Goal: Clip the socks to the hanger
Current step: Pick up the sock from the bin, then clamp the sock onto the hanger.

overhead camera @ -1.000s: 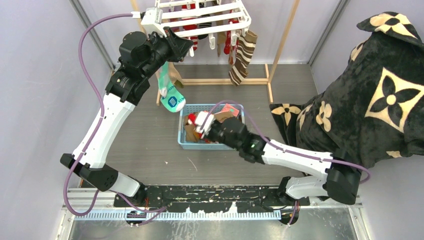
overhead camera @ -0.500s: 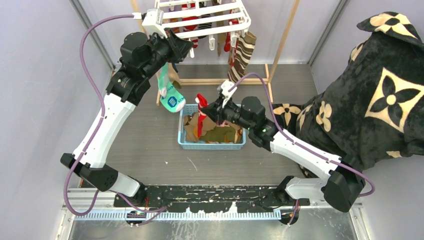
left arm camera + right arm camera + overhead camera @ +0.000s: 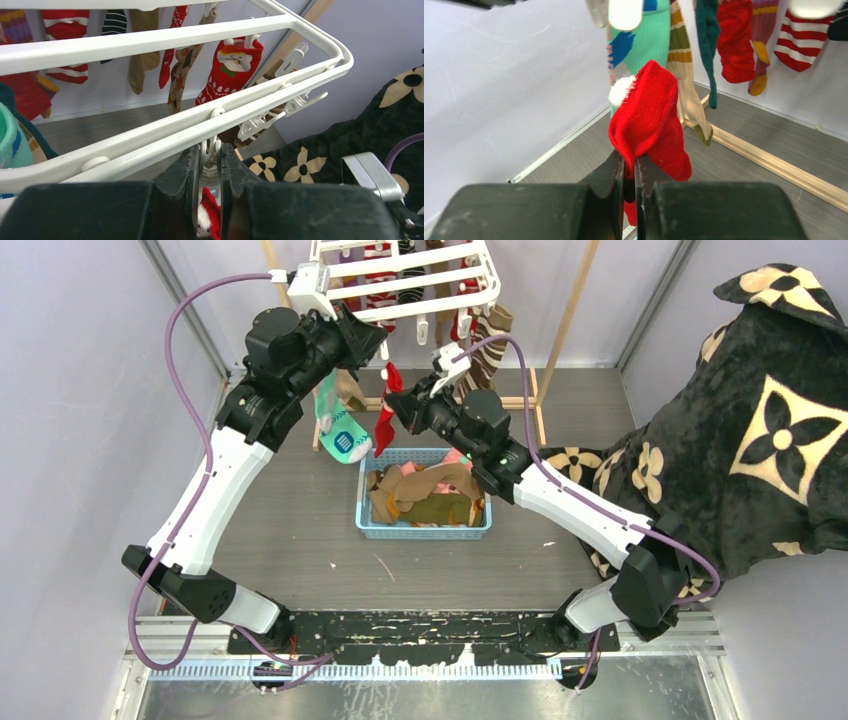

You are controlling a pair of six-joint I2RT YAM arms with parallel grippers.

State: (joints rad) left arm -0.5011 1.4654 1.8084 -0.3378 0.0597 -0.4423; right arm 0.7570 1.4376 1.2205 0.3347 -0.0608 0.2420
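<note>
Lilac walls (image 3: 80,440), grey plank floor (image 3: 300,530)

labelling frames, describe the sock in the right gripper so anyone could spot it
Start at the white hanger at the back, then drop toward the far edge of the blue basket. The sock pinched in the right gripper dangles there: red with a white pompom, unlike the teal patterned sock beside it.

glossy plastic hanger (image 3: 150,41), soft cloth sock (image 3: 649,112)

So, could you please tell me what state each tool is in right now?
Left tool: closed on a white hanger clip.
Right tool: closed, holding a red sock.
</note>
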